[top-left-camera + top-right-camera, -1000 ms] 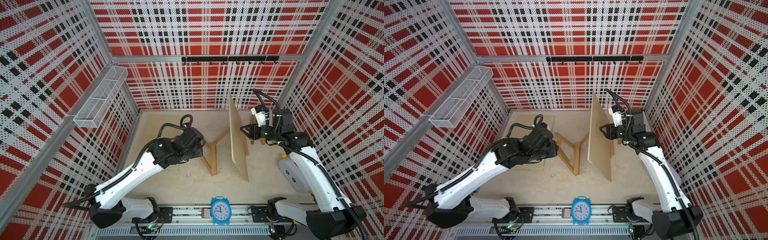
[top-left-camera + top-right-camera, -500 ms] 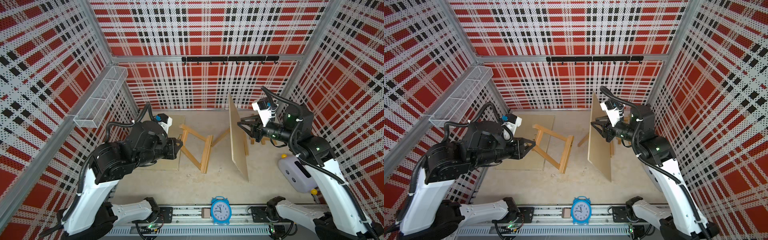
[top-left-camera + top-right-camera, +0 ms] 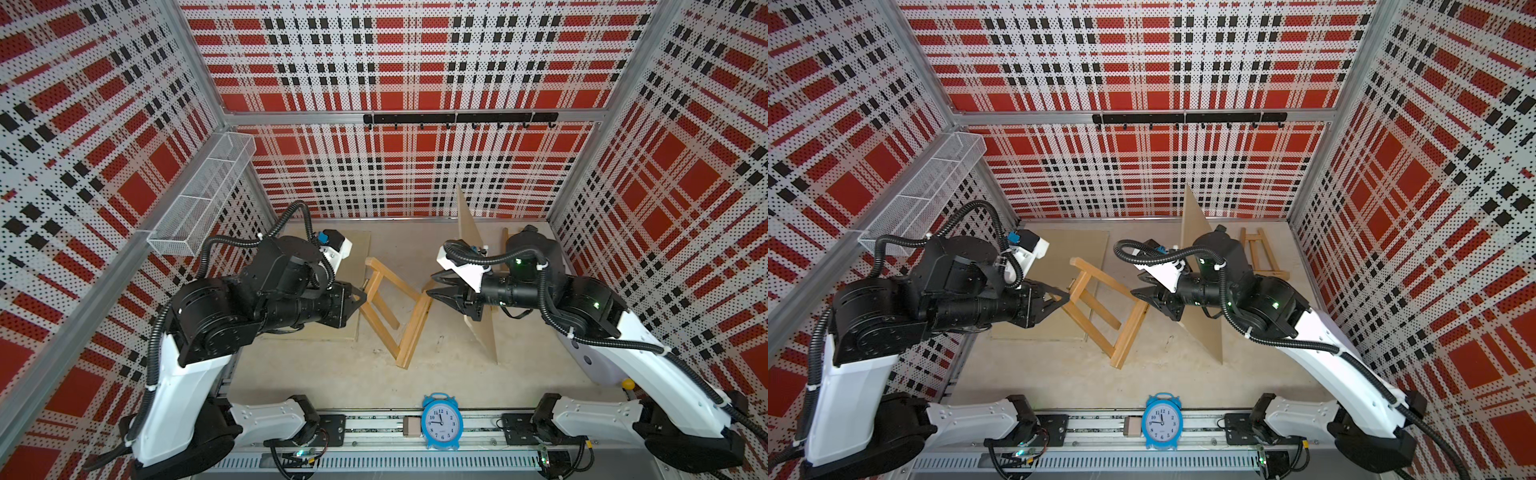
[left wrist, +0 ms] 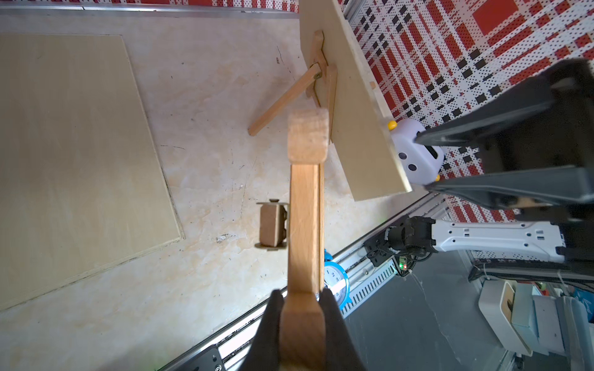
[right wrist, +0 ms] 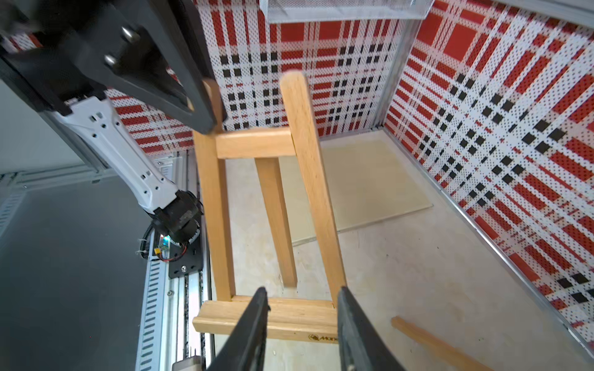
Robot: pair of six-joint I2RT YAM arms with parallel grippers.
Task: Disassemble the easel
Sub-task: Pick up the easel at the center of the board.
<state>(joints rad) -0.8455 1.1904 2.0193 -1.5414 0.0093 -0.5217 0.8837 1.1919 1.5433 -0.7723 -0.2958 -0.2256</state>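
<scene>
1. Left tool (image 4: 301,298): clamped on the easel (image 3: 417,326) leg end, its 9 o'clock side.
2. Right tool (image 3: 431,286): jaws parted, at the ledge (image 5: 289,316), 3 o'clock side.
3. Easel: tilted, mid-table (image 3: 332,374), between both tools.

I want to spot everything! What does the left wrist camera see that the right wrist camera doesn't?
Only the left wrist view: the round blue alarm clock, the white toaster-shaped toy and the upright thin plywood board. Only the right wrist view: the white wire mesh basket. Both: the light wooden easel frame and the flat plywood sheet.
</scene>
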